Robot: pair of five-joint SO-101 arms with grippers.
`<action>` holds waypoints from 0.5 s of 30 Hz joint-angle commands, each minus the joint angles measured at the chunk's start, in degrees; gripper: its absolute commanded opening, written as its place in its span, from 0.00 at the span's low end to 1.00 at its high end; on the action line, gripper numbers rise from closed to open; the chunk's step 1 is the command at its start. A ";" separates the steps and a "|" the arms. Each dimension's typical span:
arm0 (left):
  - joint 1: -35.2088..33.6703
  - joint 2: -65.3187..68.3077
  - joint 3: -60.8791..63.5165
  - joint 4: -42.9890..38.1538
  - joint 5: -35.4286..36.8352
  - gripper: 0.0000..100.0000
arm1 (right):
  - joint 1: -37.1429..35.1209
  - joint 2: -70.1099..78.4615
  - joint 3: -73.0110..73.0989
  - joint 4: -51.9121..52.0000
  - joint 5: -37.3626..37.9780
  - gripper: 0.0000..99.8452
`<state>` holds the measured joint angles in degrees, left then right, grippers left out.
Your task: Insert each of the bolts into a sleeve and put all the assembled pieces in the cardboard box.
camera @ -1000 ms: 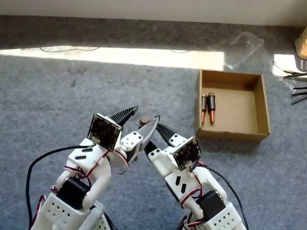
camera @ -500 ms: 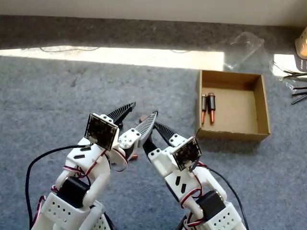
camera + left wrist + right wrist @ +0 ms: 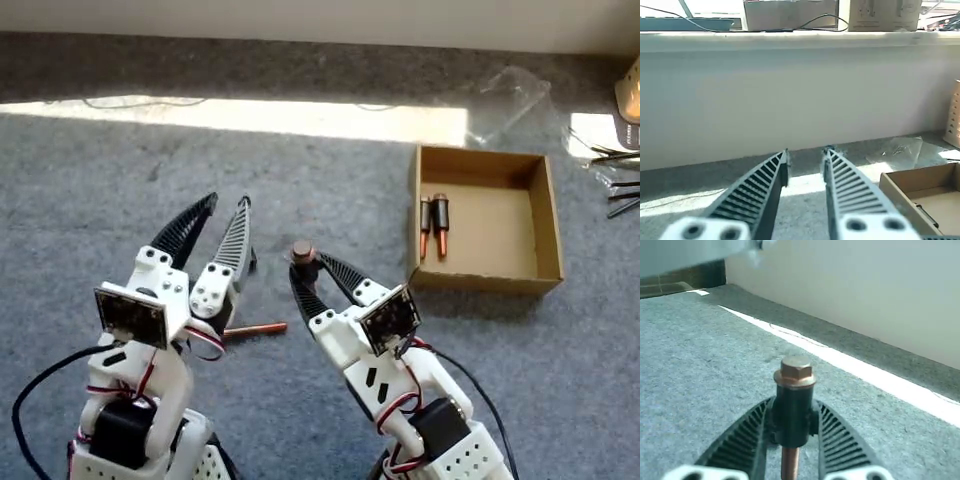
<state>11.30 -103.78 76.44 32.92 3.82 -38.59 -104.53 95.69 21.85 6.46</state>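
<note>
While the right gripper (image 3: 793, 409) is clamping a sleeved bolt (image 3: 796, 371) between its fingers, the left gripper (image 3: 806, 152) is gaping — the cardboard box (image 3: 485, 280) is seemingly awaiting it.

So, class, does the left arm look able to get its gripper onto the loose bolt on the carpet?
Probably yes. The bolt lies uncovered on the carpet, and the left gripper is open and empty. It lies close by the arm's wrist, so reaching may mean folding back.
</note>
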 commanded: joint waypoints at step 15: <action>-12.88 -0.92 7.08 -0.18 0.00 0.00 | 12.09 -0.66 7.52 -0.66 0.44 0.00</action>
<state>0.57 -104.22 82.95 32.92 3.82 -28.40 -104.53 95.69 21.85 6.46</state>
